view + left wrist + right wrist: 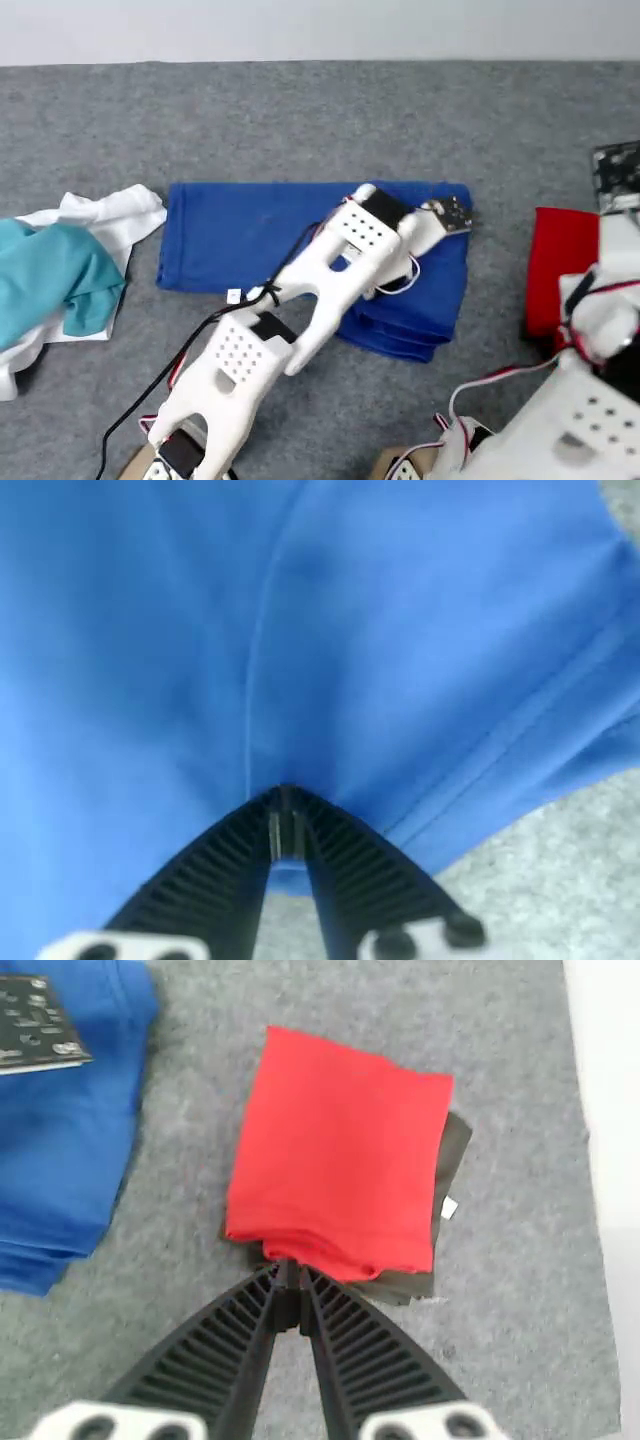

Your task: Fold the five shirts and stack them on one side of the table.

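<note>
Left gripper: the ribbed black fingers are drawn together, tips meeting, right down on the blue shirt. Whether any cloth is caught between the tips cannot be told. From the high view, the left arm stretches diagonally from the near edge of the table out over the right-hand part of that shirt, with a small circuit board at its wrist.

Blue shirt: lies mid-table as a wide band. Its left part is flat. Its near right corner is doubled into several layers, with stacked edges showing.

Right gripper: fingers likewise closed tip to tip, the tips high above the table, only lining up with the edge of the red shirt in the wrist view. There is no contact with the cloth. The right arm stands at the near right corner of the table.

Red shirt: folded to a compact rectangle on the right side of the table, near the blue shirt but apart from it, with grey surface between. It rests on a dark shirt, also folded, which shows past two edges of the red one. A white tag sticks out there.

Left side of the table: white shirt and teal shirt, both crumpled and unfolded, the teal lying over the white, close to the blue shirt's left end.
</note>
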